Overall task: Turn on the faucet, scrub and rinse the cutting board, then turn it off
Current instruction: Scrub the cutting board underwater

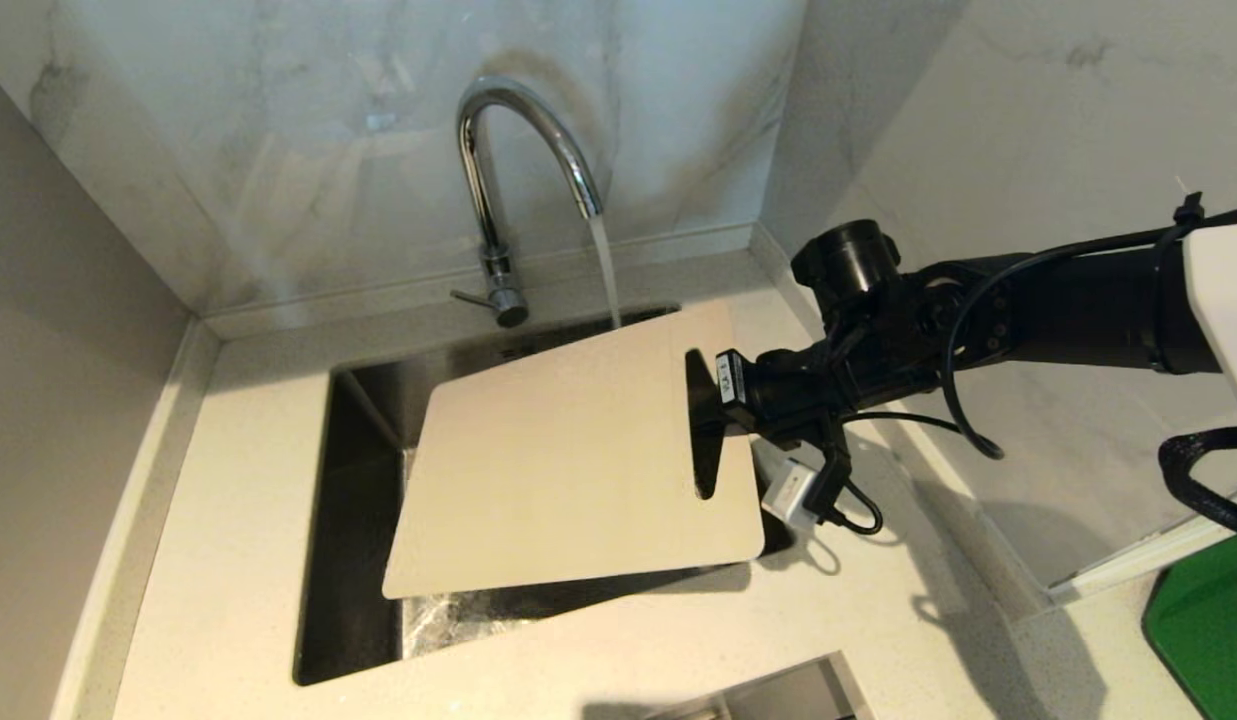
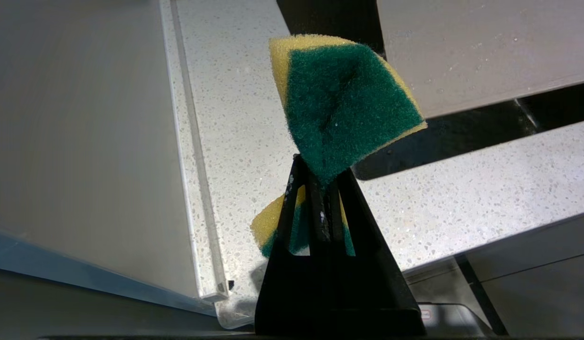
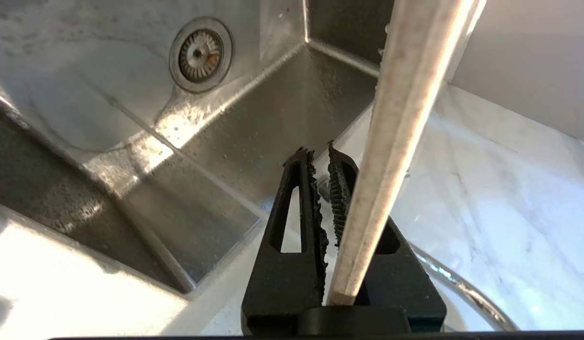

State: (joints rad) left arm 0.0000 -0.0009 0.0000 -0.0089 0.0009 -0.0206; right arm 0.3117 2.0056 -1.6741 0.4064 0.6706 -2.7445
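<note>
Water runs from the chrome faucet (image 1: 498,180) into the steel sink (image 1: 358,480) just past the far edge of the cutting board (image 1: 578,460). The cream board hangs tilted over the sink. My right gripper (image 1: 700,405) is shut on its slot-handle end, coming in from the right. In the right wrist view the board's edge (image 3: 395,141) runs up out of the right gripper (image 3: 320,156) across one finger. My left gripper (image 2: 320,165) is out of the head view, above the counter's front corner, shut on a green-and-yellow sponge (image 2: 343,99).
The faucet's thin lever (image 1: 473,298) points left near its base. Marble walls close the sink's back and right side. Speckled countertop (image 1: 228,450) surrounds the sink. The drain (image 3: 200,53) sits in the wet sink floor. A green object (image 1: 1203,630) lies at the far right.
</note>
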